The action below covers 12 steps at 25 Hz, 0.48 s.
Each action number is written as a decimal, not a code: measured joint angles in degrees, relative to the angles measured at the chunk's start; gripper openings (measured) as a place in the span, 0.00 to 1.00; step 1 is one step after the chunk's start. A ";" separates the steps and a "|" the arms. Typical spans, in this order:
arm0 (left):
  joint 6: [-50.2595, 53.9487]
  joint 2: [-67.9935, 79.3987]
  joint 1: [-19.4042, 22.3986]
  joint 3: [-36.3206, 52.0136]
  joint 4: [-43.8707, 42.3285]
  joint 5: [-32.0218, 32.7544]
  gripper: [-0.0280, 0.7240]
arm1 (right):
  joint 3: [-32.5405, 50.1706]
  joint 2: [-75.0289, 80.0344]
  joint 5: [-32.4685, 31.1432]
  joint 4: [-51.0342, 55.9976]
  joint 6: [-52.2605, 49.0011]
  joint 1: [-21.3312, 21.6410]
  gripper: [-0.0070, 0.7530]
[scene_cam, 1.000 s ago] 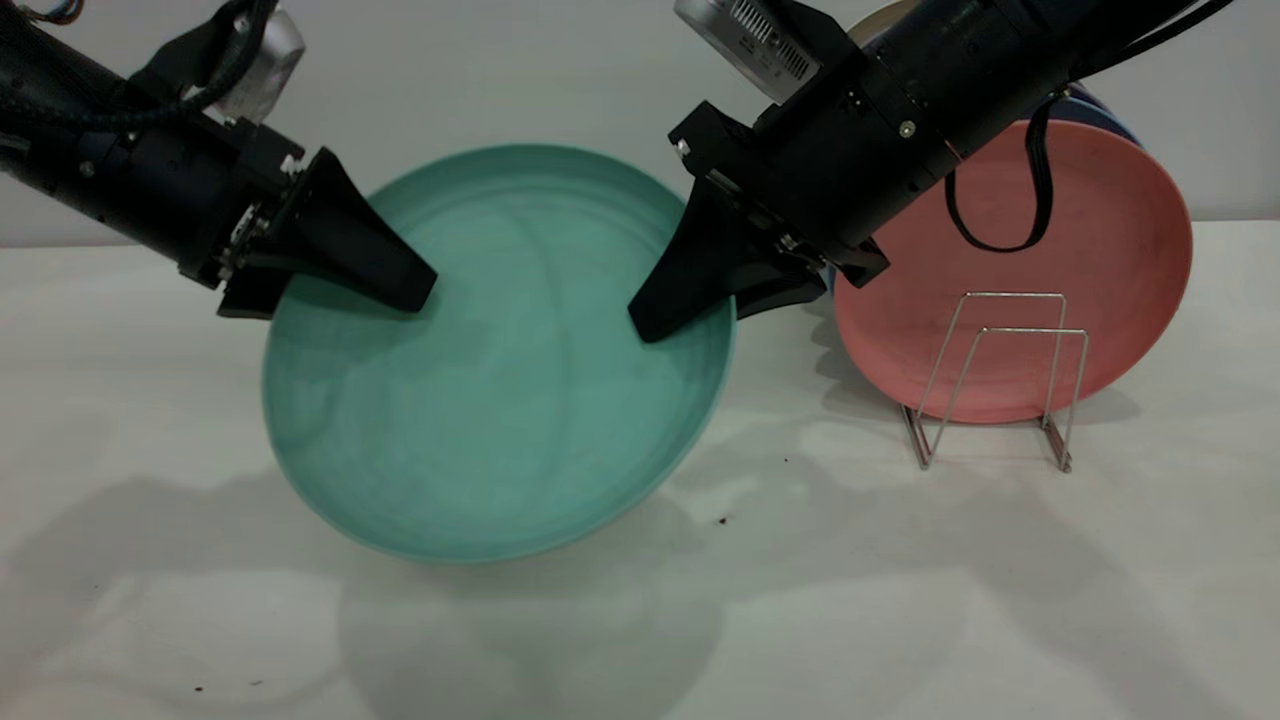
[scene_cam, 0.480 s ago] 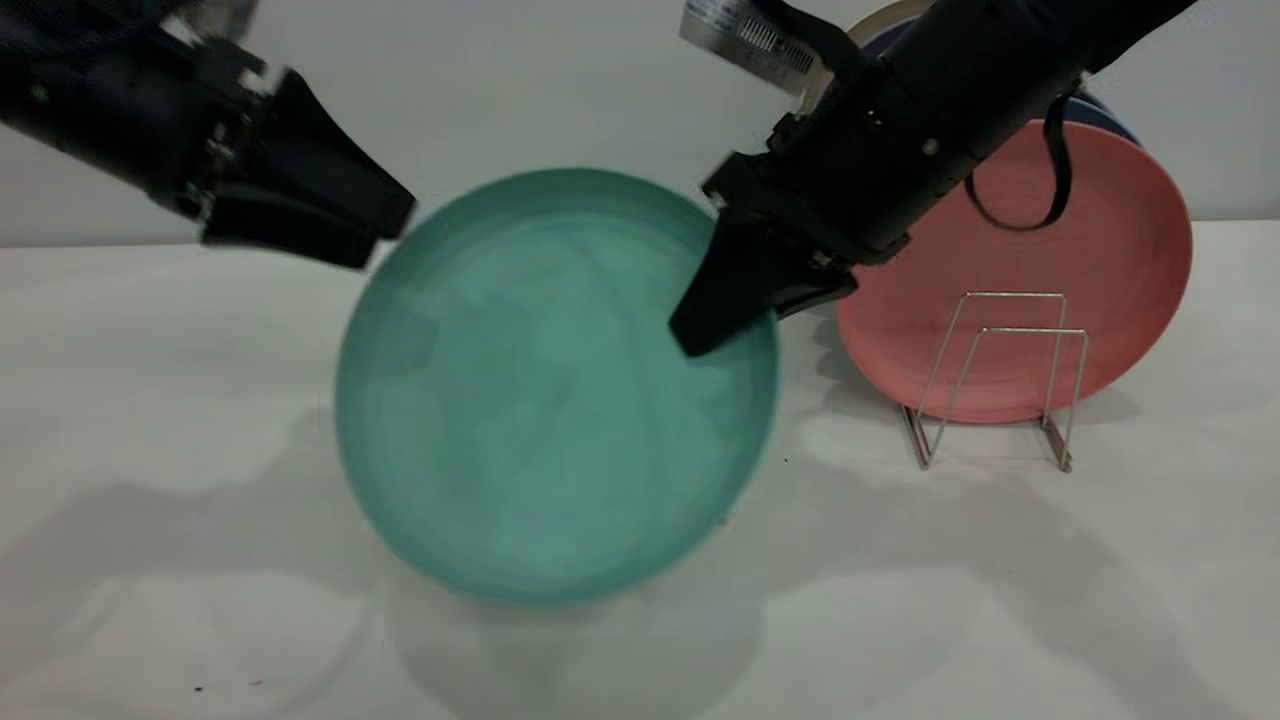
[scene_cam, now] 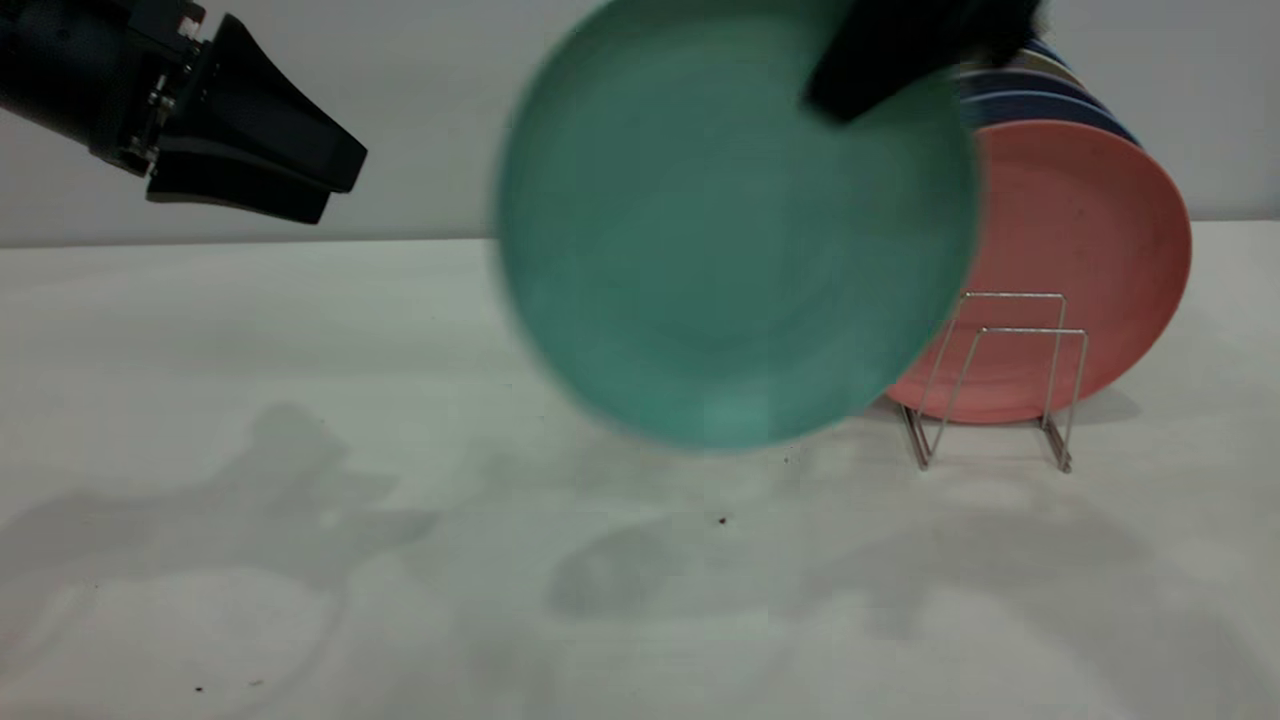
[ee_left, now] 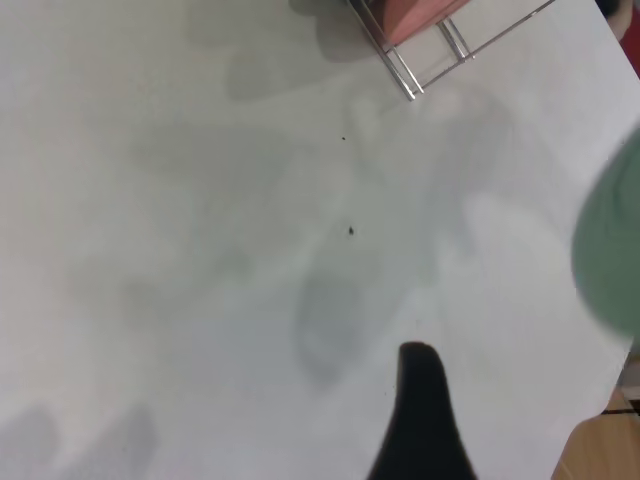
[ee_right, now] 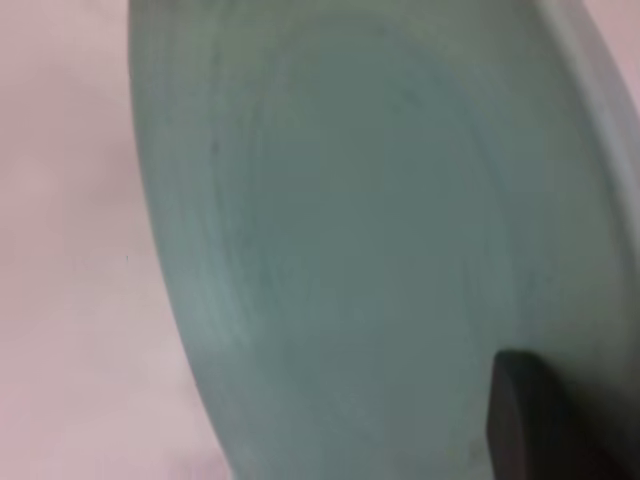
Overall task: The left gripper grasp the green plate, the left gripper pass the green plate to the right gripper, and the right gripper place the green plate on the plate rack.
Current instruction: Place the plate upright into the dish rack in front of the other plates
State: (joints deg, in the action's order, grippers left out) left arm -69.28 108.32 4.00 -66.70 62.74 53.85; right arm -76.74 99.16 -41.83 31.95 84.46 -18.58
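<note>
The green plate (scene_cam: 720,240) hangs upright in the air, its lower edge above the table, and it overlaps the left side of the plate rack (scene_cam: 1010,330). My right gripper (scene_cam: 850,95) is shut on the plate's upper right rim; most of that arm is out of frame. In the right wrist view one black finger (ee_right: 530,420) lies against the plate's face (ee_right: 350,250). My left gripper (scene_cam: 340,190) is at the upper left, empty, fingers wide apart, well clear of the plate. The left wrist view shows one of its fingers (ee_left: 420,400) and the plate's edge (ee_left: 615,250).
A salmon-pink plate (scene_cam: 1090,250) stands in the rack, with dark blue plates (scene_cam: 1040,100) behind it. The rack's front wire loops (scene_cam: 1060,400) stand in front of the pink plate. The white table (scene_cam: 300,450) carries a few dark specks. The rack's base also shows in the left wrist view (ee_left: 420,60).
My left gripper let go of the green plate and drew back up and to the left. My right gripper lifted the plate up and to the right, toward the rack.
</note>
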 joint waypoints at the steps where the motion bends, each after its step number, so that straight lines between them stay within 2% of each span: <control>1: 0.00 0.00 0.00 0.00 0.00 0.00 0.81 | 0.00 -0.47 1.26 -2.18 0.11 1.07 0.11; 5: 0.00 0.00 0.00 0.00 0.00 0.00 0.81 | 0.00 -0.59 5.42 -5.74 1.03 6.84 0.11; 12: 0.00 0.00 0.00 0.00 0.00 0.00 0.81 | 0.00 -0.59 7.95 -4.92 1.64 14.63 0.11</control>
State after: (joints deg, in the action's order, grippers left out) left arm -69.28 108.32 4.00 -66.70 62.74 53.85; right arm -76.74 98.58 -33.88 27.03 86.10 -3.95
